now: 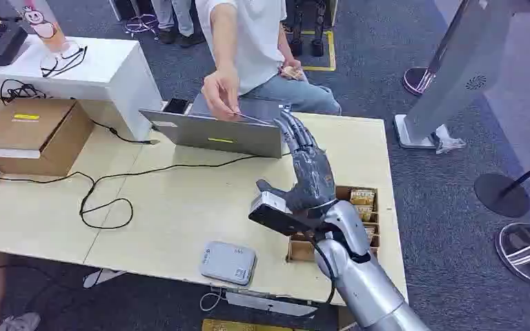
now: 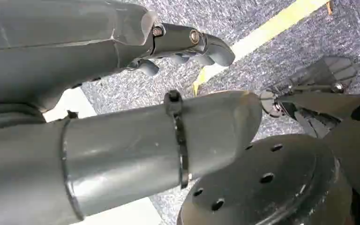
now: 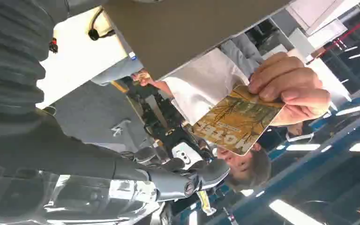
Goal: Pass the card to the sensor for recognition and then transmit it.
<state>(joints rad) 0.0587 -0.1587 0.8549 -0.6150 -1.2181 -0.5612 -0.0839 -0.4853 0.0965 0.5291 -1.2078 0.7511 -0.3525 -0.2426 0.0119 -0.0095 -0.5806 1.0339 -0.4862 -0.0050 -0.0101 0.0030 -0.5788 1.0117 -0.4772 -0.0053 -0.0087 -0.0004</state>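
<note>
A person's hand [image 1: 219, 92] holds a thin gold card [image 1: 250, 118] above the laptop. In the right wrist view that card [image 3: 234, 123] is yellow-brown with printed letters, pinched in the person's fingers [image 3: 290, 91]. My right hand [image 1: 308, 172] is raised over the table, fingers stretched toward the card, tips close to its edge. My right hand's fingers [image 3: 187, 180] sit just apart from the card and grip nothing. The grey flat sensor [image 1: 228, 263] lies near the table's front edge. My left hand [image 2: 183, 44] hangs over carpet, holding nothing.
A grey laptop [image 1: 214, 134] stands at the back of the wooden table [image 1: 172, 207]. A divided cardboard tray [image 1: 363, 205] with several cards sits under my right wrist. A black cable [image 1: 103, 200] loops at the left beside a cardboard box [image 1: 31, 134]. The person sits behind the table.
</note>
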